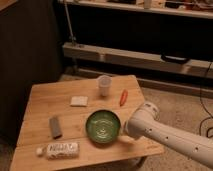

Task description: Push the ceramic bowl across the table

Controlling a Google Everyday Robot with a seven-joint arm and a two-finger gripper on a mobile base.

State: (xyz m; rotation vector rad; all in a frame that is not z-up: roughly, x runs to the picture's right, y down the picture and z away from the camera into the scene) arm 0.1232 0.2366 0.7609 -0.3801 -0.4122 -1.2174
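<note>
Table: You have the table point(45, 95) under every item. Its plank top stretches away to the left of the bowl and back toward the far edge.
Arm: Your white arm point(170, 140) comes in low from the lower right. Its rounded wrist housing sits over the table's front right part and leans down toward the bowl.
Ceramic bowl: The ceramic bowl point(102, 126) stands upright near the front edge, a little right of the middle, with the arm's end at its right rim.
Gripper: The gripper point(128, 134) is tucked under the wrist housing, just beside or touching the bowl's right side. You cannot tell which, nor whether it stands wide or narrow. Nothing shows it holding anything.
Progress: As I judge it, your approach is done and the push is at its start at most. The bowl still has nearly the whole top to cross.
Left to do: You still need to carry the bowl leftward or away from the front edge.
Bottle: A bottle with a white label point(59, 149) lies at the front left, near the bowl's left side.
Cup: A whitish cup point(104, 85) stands behind the bowl, well apart.
Grey block: It point(55, 126) lies left of the bowl.
White pad: It point(78, 101) lies toward the middle back.
Orange stick: It point(123, 97) lies right of the cup.
</note>
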